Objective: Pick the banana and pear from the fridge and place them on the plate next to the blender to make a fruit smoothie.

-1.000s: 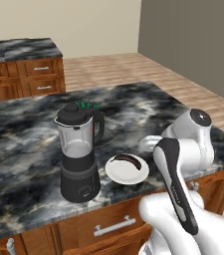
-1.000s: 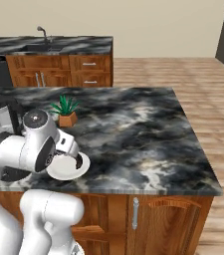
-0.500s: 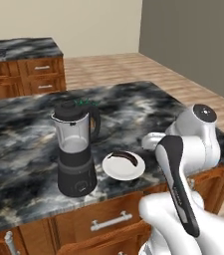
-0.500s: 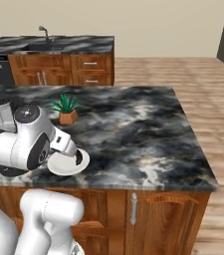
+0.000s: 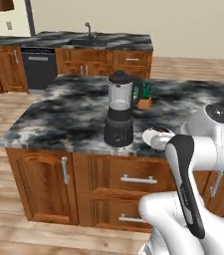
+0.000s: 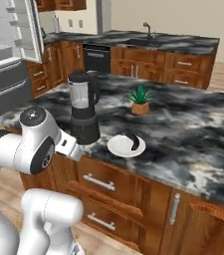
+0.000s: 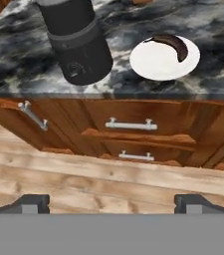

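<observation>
From my station I saw the banana (image 7: 170, 44), a curved sliver of near-black skin, lying on the plate (image 7: 153, 64), toward the rim farther from the cabinet fronts. The plate was a plain white shallow round, sitting on the glossy dark marbled counter (image 6: 183, 124) close to its front edge. Just beside it stood the blender (image 6: 83, 107): a chunky matte black base, a clear grey-tinted jar with a side handle, and a black lid. Plate and blender were near each other but not touching.

The gripper (image 7: 111, 201) hung off the counter in front of the wooden drawers (image 7: 133, 127), with two small dark fingertips (image 7: 31, 201) set far apart and nothing between them. The drawers were warm reddish-brown wood with slim metal bar handles.

Behind the blender sat a small potted plant (image 6: 140, 98), spiky green leaves in a terracotta-coloured pot. At the far left of the right base view the fridge (image 6: 9, 50) stood with a door swung open, showing a white interior and clear door bins. I could not make out the pear inside it.
</observation>
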